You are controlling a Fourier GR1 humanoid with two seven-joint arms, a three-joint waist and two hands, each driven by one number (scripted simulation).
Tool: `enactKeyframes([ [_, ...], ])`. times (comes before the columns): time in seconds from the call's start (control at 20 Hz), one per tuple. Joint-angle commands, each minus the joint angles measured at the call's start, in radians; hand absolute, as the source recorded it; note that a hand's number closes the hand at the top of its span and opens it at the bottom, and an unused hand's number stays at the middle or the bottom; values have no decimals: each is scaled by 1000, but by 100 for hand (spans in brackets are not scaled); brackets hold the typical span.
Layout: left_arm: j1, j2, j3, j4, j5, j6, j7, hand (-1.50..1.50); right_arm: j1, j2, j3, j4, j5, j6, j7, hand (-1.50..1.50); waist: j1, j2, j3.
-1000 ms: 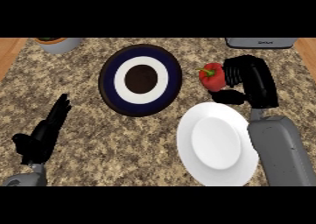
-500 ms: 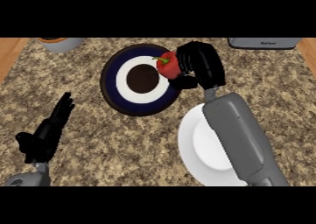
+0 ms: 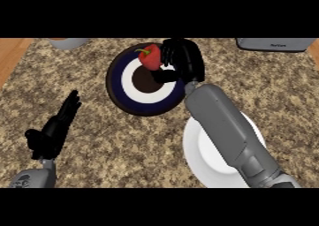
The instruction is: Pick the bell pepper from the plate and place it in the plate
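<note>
- I see the bell pepper (image 3: 149, 56) at the dark plate's (image 3: 123, 95) far rim, with the right robot hand (image 3: 182, 62) curled round it.
- Risk, in my judgement: if released this near the rim, it may roll onto the desk (image 3: 109, 150).
- The left robot hand (image 3: 54, 130) rests open, well apart.

My right forearm (image 3: 227, 128) lies across the white plate (image 3: 195, 148) and hides much of it. The view's lower edge is close to the plate's near rim. My right hand (image 3: 184, 59) covers the right side of the bell pepper (image 3: 150, 56) and part of the rim of the dark blue plate (image 3: 116, 86). The upper edge cuts off a grey container (image 3: 69, 42) and a grey appliance (image 3: 276, 44), whose label I cannot read.
</note>
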Motion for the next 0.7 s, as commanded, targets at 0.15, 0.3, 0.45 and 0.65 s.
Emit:
enactKeyframes([
  [0.15,-27,5,12,29,-1,-6,-13,0,-138,2,83,225,-208,-106,52,-150,9,4,-1],
  [0.3,-8,19,22,-9,22,-31,-2,0,-122,2,98,234,-323,-116,0,-150,18,4,0],
  [0.45,-83,15,6,31,-9,-11,34,0,-129,2,56,211,-411,-189,-74,-150,23,10,1],
  [0.65,-5,19,21,10,7,-24,-19,0,-54,2,-66,150,-536,-177,-245,-150,1,4,1],
])
